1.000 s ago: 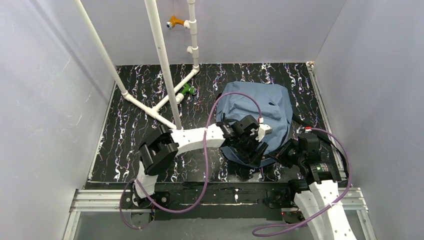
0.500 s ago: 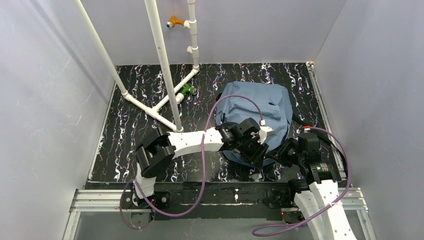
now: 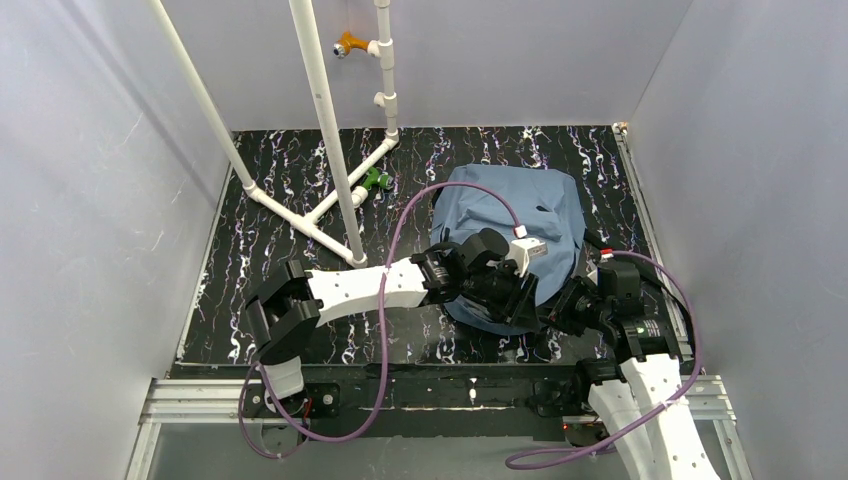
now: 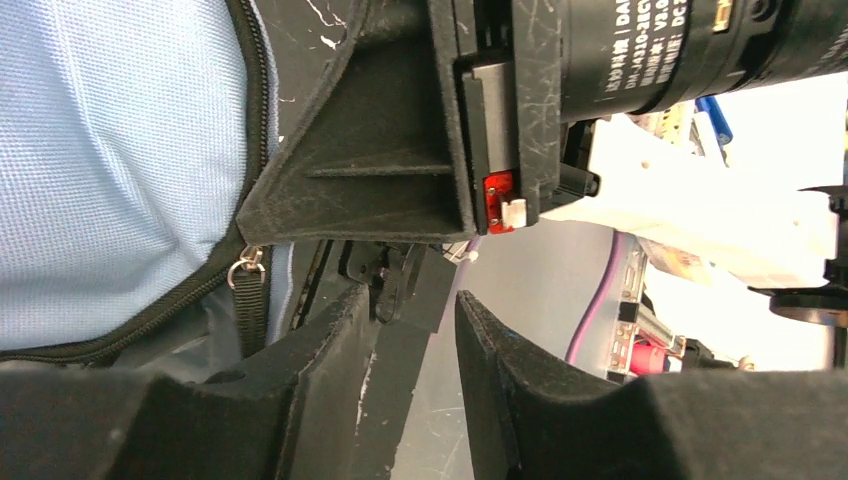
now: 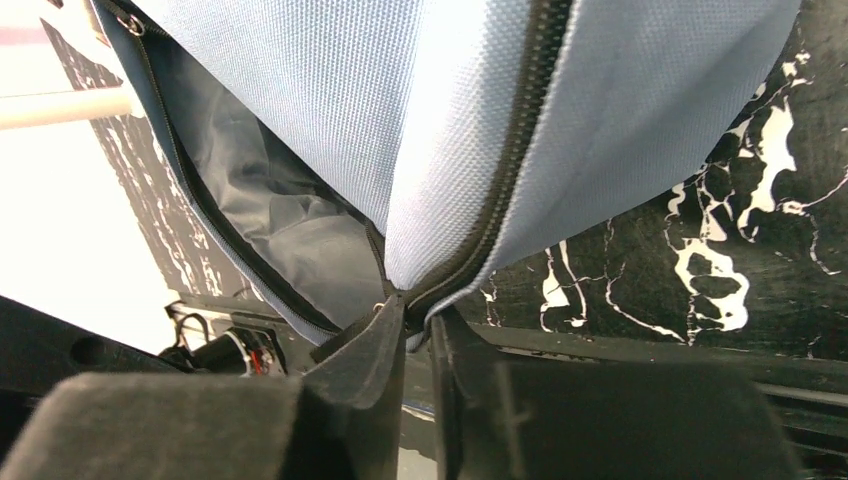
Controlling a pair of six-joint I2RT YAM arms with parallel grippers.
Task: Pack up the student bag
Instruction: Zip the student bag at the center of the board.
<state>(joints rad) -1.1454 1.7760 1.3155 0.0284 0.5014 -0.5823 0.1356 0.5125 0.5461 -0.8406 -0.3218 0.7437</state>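
Black marbled table [image 3: 270, 230]: bag [image 3: 545, 195] at its 3 o'clock. My right claw [image 5: 417, 308] pinches the bag's zipper edge; my left claw [image 4: 412, 295], part-open and empty, is at the bag's 6 o'clock.

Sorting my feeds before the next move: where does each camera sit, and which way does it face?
Top external: above, behind the bases, looking down on table and bag; both arms show.
Left wrist: on left arm, facing the bag's zipper; own fingers and right arm show.
Right wrist: facing the bag's open mouth; own fingers show.
Shared: both wrists see the zipper.
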